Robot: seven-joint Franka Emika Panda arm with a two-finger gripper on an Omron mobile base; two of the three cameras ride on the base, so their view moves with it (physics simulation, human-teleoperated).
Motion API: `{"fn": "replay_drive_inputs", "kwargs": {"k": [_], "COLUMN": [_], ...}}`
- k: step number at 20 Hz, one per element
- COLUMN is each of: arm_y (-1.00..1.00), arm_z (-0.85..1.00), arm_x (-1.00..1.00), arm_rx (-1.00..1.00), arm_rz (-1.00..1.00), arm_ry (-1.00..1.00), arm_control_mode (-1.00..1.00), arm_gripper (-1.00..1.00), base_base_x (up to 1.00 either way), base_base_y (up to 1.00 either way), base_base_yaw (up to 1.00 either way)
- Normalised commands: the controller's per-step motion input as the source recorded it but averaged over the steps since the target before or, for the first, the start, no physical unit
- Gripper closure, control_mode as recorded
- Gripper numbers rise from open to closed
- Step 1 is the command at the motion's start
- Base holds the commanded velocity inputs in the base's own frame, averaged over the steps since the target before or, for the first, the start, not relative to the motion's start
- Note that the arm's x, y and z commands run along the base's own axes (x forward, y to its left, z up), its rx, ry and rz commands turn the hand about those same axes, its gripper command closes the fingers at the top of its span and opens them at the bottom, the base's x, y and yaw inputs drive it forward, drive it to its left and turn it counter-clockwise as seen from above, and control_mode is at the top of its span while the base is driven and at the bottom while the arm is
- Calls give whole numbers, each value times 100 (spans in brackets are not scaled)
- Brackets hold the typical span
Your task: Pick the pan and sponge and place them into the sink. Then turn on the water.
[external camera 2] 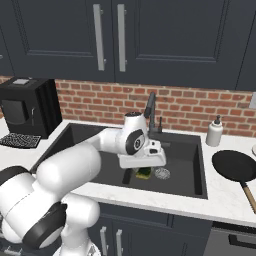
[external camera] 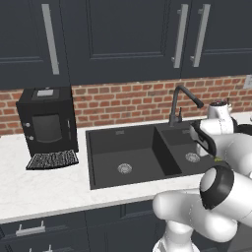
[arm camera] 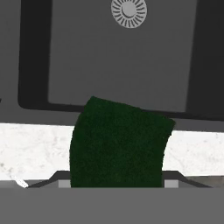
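1. The gripper [external camera 2: 143, 171] hangs low over the smaller basin of the sink [external camera 2: 197, 165], at the centre of the right base view, and its fingers are clamped on the green sponge [external camera 2: 144, 173], which peeks out beneath the white hand with a yellow edge showing.
2. Seen from the hand camera, the sponge [arm camera: 118, 144] sits at lower centre, over the marble counter edge and the basin's near wall, with the silver drain [arm camera: 129, 12] at the top edge.
3. Risk, as I judge it: released here, the sponge could catch the sink rim or land on the counter rather than in the basin, since the hand view puts it over the front edge.
4. A second risk: the black pan [external camera 2: 235, 169], on the counter at the right edge of the right base view, is not yet in the sink, and the dark gooseneck faucet [external camera 2: 150, 107] just behind the hand could be clipped on the way up.
5. Only the right base view gives the pan and the soap dispenser [external camera 2: 215, 131]; the left base view instead shows the coffee machine [external camera: 47, 120] at centre left and both basins.
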Motion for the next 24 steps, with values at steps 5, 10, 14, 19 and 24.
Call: {"fn": "replay_drive_inputs", "kwargs": {"k": [5, 10, 14, 19, 24], "arm_y": [-30, -51, -46, -19, -3], "arm_z": [-14, -8, -8, -16, -30], "arm_x": [20, 18, 27, 36, 34], "arm_rx": [7, 13, 12, 4, 0], "arm_rz": [0, 0, 0, 0, 0], "arm_ry": [0, 0, 0, 0, 0], "arm_control_mode": [-100, -100, -100, -100, -100], "arm_gripper": [100, 100, 100, 100, 100], "base_base_x": [0, 0, 0, 0, 0], "base_base_y": [0, 0, 0, 0, 0], "base_base_yaw": [0, 0, 0, 0, 0]}}
